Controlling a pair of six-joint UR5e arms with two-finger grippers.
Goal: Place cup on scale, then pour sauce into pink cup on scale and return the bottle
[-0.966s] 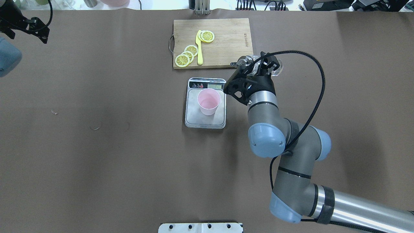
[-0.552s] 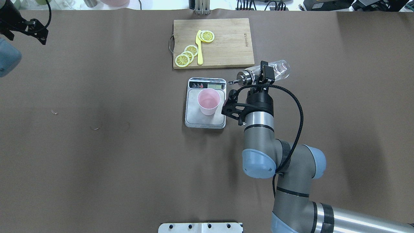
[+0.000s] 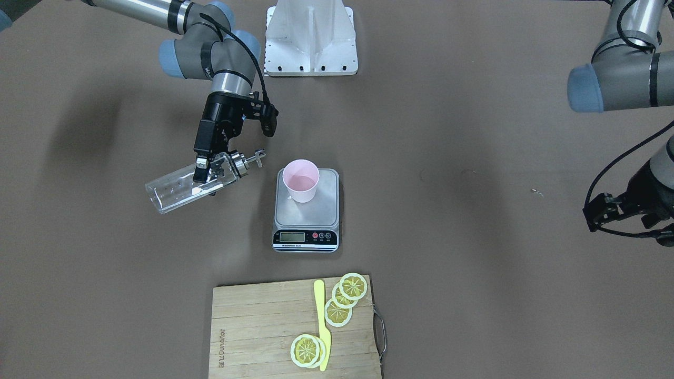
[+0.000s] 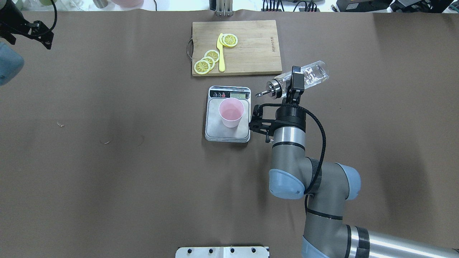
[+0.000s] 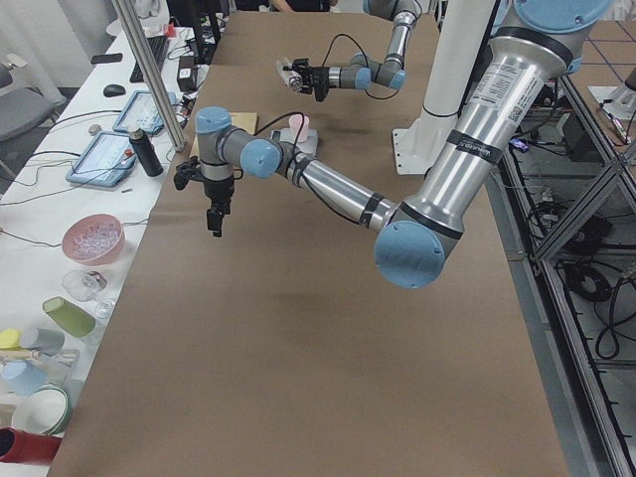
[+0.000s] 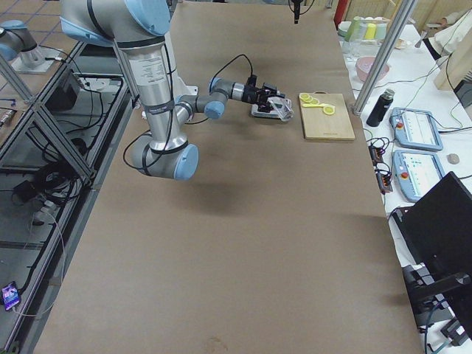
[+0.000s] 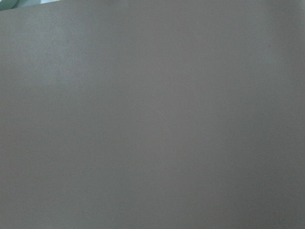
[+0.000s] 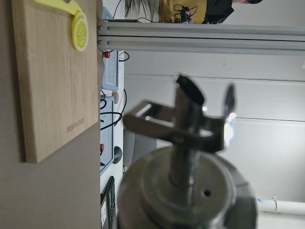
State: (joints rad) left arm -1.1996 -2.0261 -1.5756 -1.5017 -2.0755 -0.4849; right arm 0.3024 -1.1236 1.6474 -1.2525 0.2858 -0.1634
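- The bottle (image 4: 309, 75) is smooth glass, which I judge slippery, breakable and fairly light; mid-body is the sensible place to hold it.
- The right gripper (image 4: 296, 81) has its jaws clamped there, holding the bottle tilted above the worktop, just right of the scale (image 4: 215, 130), with the spout toward the cup (image 4: 231, 111).
- It is clear glass with a shiny metal cap and 1 thin spout.
- Left gripper (image 5: 216, 221): I cannot tell how its jaws stand.

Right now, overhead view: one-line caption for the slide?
Right gripper holds the bottle tipped nearly level, spout short of the pink cup standing on the scale.
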